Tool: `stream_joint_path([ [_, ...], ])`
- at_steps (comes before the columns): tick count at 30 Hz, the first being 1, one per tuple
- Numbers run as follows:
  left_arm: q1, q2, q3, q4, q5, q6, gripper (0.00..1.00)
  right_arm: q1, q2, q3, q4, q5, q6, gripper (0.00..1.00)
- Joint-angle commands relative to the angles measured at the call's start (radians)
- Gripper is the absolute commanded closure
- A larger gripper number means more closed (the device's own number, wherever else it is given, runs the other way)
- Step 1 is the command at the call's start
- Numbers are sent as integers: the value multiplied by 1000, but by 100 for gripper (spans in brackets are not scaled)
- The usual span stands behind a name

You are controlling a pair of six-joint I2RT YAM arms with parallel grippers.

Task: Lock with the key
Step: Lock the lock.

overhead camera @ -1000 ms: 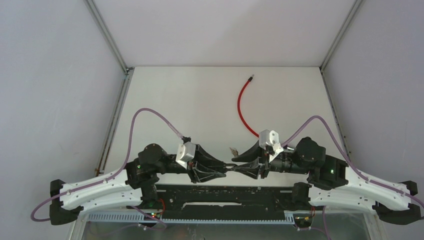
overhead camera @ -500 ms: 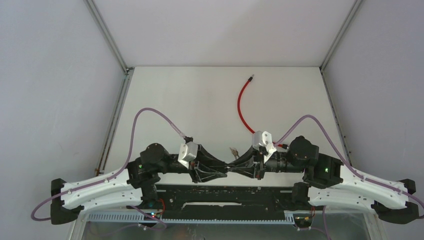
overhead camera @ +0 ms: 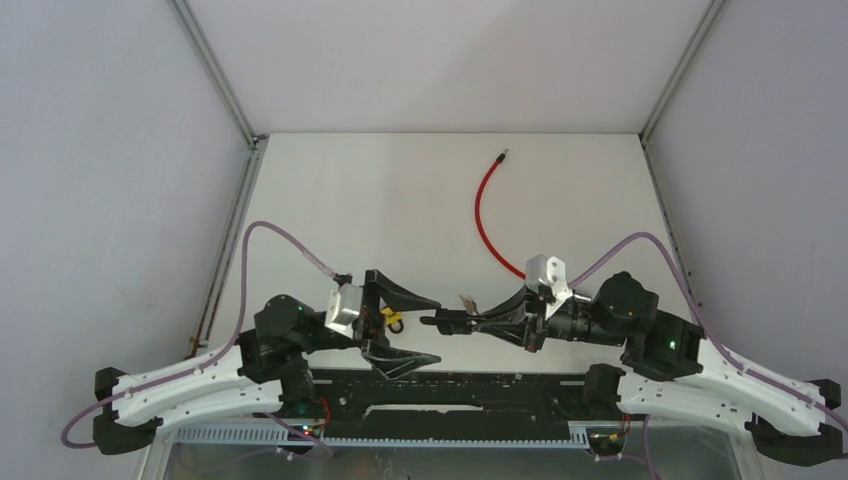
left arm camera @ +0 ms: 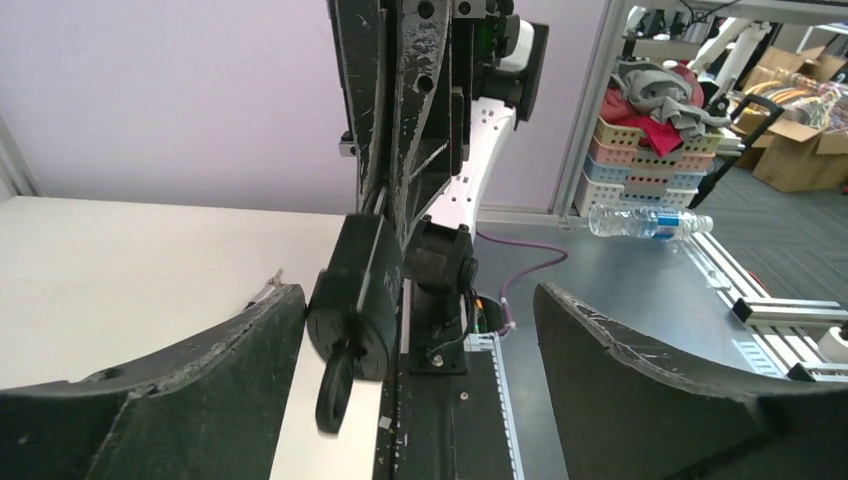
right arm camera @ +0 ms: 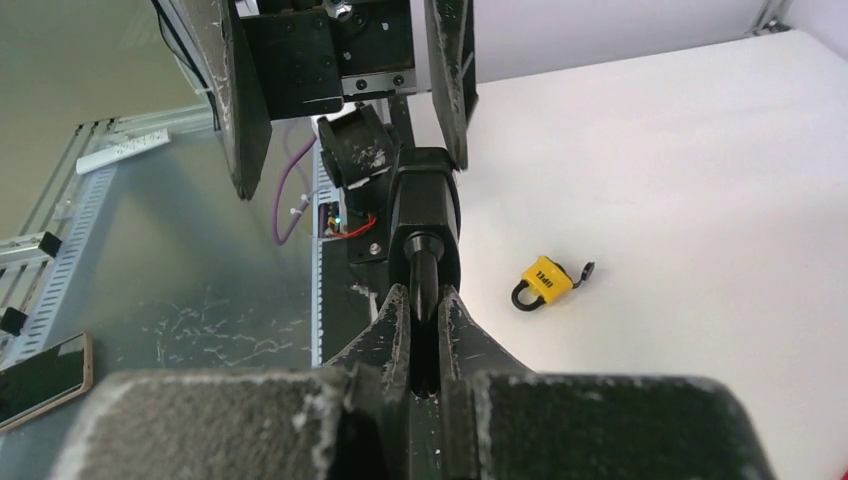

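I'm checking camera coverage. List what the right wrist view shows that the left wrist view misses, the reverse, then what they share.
Only right wrist: the yellow padlock lying on the white table, and what looks like a phone at lower left. Only left wrist: a water bottle and stacked baskets off to the right. Both: the black lock body clamped in the right gripper, and the left gripper, open.
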Motion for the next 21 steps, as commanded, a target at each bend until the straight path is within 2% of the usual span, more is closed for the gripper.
stream_joint_path([
  [1, -7, -58, -33, 23, -55, 10, 13, -34, -63, 23, 127, -22, 19, 100],
  [6, -7, -103, -59, 6, -101, 0, 15, -68, -92, 24, 160, -111, 37, 100],
  [12, -7, -103, -50, 7, -125, -15, 28, -83, -85, 23, 196, -222, 54, 100],
  [21, -7, -60, -26, 18, -103, -18, 36, -83, -72, 23, 207, -251, 55, 100],
])
